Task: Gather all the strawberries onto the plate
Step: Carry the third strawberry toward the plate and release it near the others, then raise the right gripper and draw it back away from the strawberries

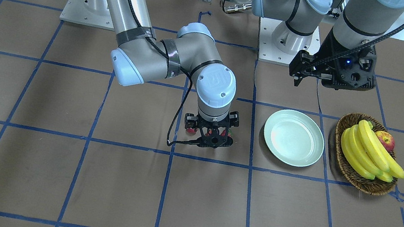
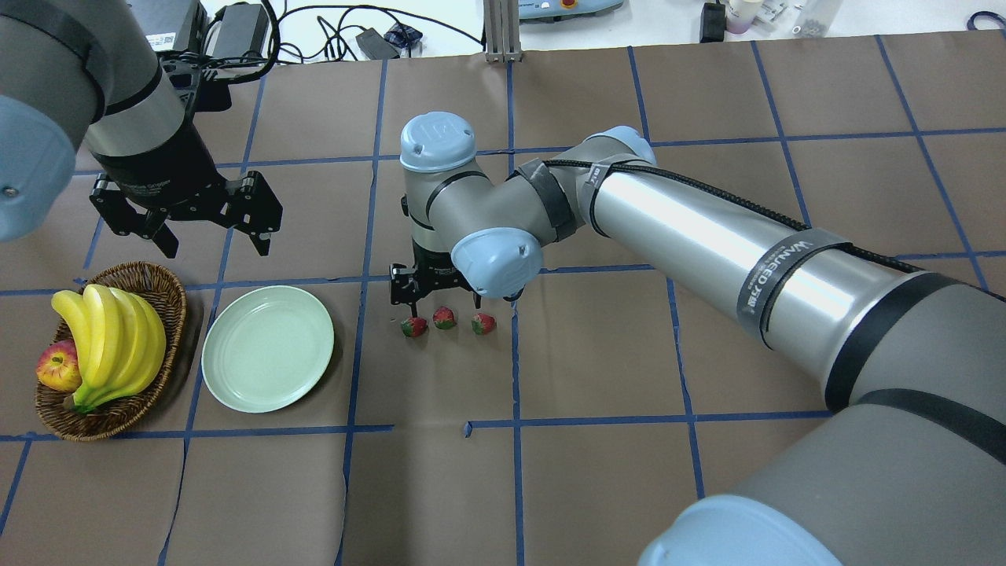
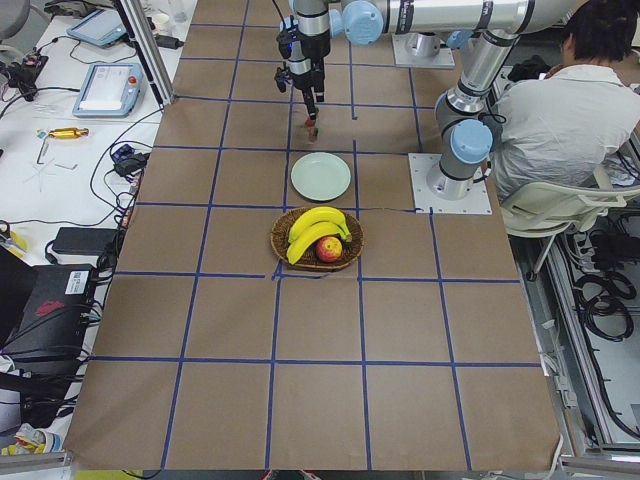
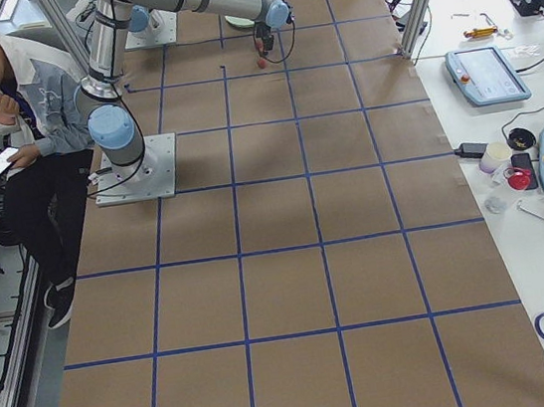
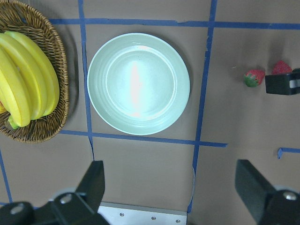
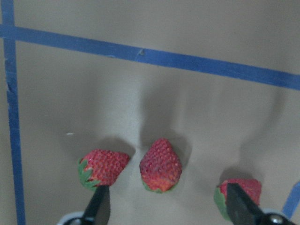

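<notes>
Right wrist-mounted view: right gripper (image 6: pixel 166 206) spread open, empty, hovering low over middle strawberry (image 6: pixel 160 165); its long axis runs crosswise to closing line. Second strawberry (image 6: pixel 104 166) and third strawberry (image 6: pixel 240 190) lie just beside fingers (image 6: pixel 99 208), so I expect tight clearance. All three on bench (image 2: pixel 597 472). Plate (image 2: pixel 267 348) empty, to robot's left of them. Left gripper (image 2: pixel 212 240) open, raised near plate. Basket (image 2: pixel 169 291) holds bananas (image 2: pixel 110 338), apple (image 2: pixel 56 365)
</notes>
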